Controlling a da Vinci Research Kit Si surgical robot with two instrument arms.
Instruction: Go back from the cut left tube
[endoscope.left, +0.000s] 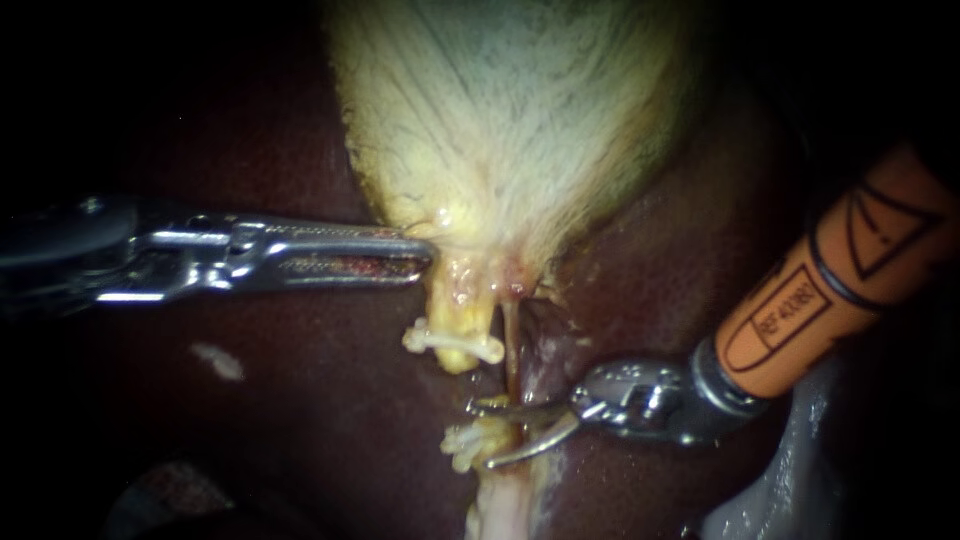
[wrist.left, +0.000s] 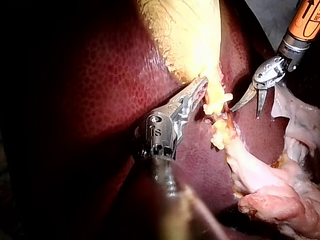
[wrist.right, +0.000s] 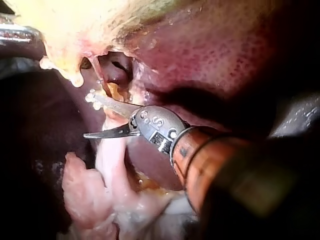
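Silver left instrument (endoscope.left: 425, 256); orange-sleeved right instrument (endoscope.left: 480, 435).

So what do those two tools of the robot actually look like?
The left instrument is all shiny silver metal, with long, straight, slotted jaws on a hinged wrist. The right instrument has a bright orange sleeve with black outlined markings, a silver wrist, and two thin, curved, pointed blades.

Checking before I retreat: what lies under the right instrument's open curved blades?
Under the right instrument, the pale cut tube's lower stump and dark red liver show; the stump's end beneath the blades is partly covered.
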